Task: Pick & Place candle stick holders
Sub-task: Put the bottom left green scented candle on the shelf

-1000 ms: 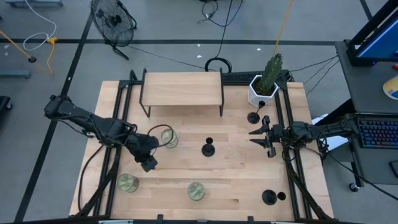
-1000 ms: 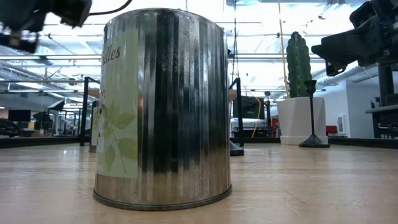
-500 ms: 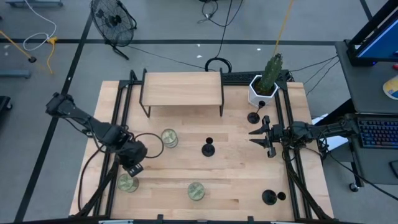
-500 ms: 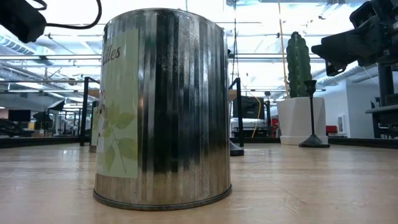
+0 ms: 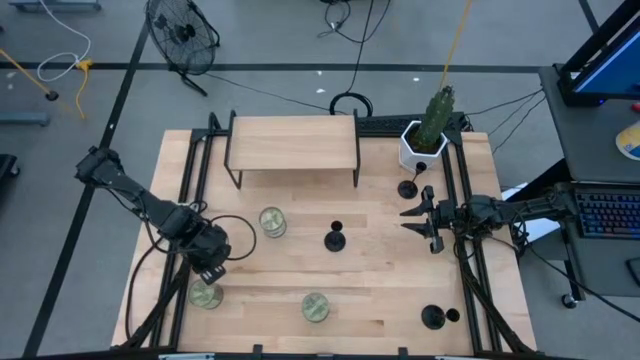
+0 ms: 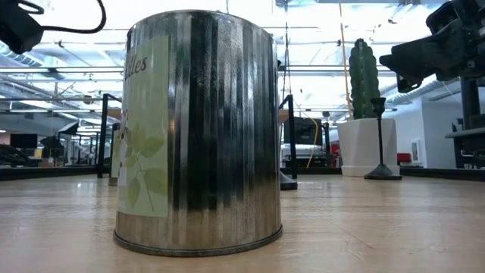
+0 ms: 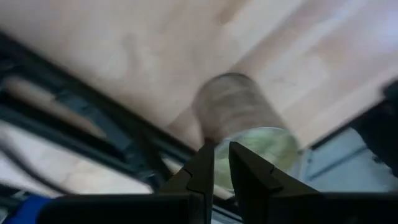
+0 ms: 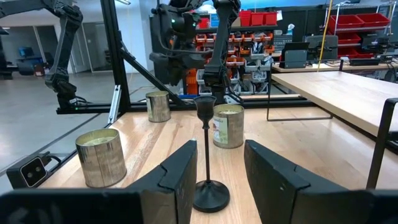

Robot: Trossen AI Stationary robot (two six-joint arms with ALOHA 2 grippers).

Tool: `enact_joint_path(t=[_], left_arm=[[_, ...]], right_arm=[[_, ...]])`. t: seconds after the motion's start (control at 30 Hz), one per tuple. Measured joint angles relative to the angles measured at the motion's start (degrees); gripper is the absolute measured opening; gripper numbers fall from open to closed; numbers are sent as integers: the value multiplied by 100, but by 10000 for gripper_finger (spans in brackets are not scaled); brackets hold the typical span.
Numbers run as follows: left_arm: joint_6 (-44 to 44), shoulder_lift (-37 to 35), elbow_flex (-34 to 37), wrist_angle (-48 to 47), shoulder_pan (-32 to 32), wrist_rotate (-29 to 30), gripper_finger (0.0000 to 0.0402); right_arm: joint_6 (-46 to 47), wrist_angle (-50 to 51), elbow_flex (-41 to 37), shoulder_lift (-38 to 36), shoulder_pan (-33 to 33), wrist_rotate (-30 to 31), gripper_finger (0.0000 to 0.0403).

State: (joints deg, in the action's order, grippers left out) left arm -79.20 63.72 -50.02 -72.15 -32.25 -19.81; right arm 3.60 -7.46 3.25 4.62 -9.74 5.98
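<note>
A: So, which step are you on?

B: From above, your right gripper [image 5: 420, 222] hangs with its fingers apart over the right side of the surface [image 5: 380, 270]. It faces the middle candle stick holder [image 5: 335, 240], which is well apart from it. I judge that you are lining up for a first pick. A second holder [image 5: 407, 189] stands near the cactus pot [image 5: 422, 147], and a third [image 5: 433, 318] is at the near right edge. Your left gripper [image 5: 212, 270] hovers just beside a jar [image 5: 206, 294].

A: And at surface level?

B: One jar [image 6: 197, 129] fills the view. A holder [image 6: 381, 140] stands upright far behind it.

A: Left wrist?

B: The fingers are almost together and hold nothing, with that jar [image 7: 239, 118] beyond them.

A: Right wrist?

B: The holder's stem [image 8: 207, 155] lines up with the open gap. Next, you need a straight advance and then a close on the thin stem. Go gently, because I judge it will tip easily.

A: And the containers?

B: The three jars show a pale greenish fill, which is likely wax. The pot holds a cactus.
</note>
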Motion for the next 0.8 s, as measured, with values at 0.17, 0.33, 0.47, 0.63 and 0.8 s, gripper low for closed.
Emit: enact_joint_path(t=[0.17, 0.33, 0.47, 0.63, 0.8], left_arm=[[-151, -2, 0, -310, 0, -9, 52], [-85, -2, 0, -264, 0, -97, 55], [-83, -2, 0, -264, 0, -92, 87], [-61, -2, 0, -285, 0, 89, 155], [147, -2, 0, -300, -54, -21, 215]], right_arm=[[-1, 0, 1, 0, -1, 0, 125], [-1, 0, 0, 0, 0, 0, 125], [-1, 0, 2, 0, 0, 0, 125], [-1, 0, 2, 0, 0, 0, 125], [-1, 0, 0, 0, 0, 0, 125]])
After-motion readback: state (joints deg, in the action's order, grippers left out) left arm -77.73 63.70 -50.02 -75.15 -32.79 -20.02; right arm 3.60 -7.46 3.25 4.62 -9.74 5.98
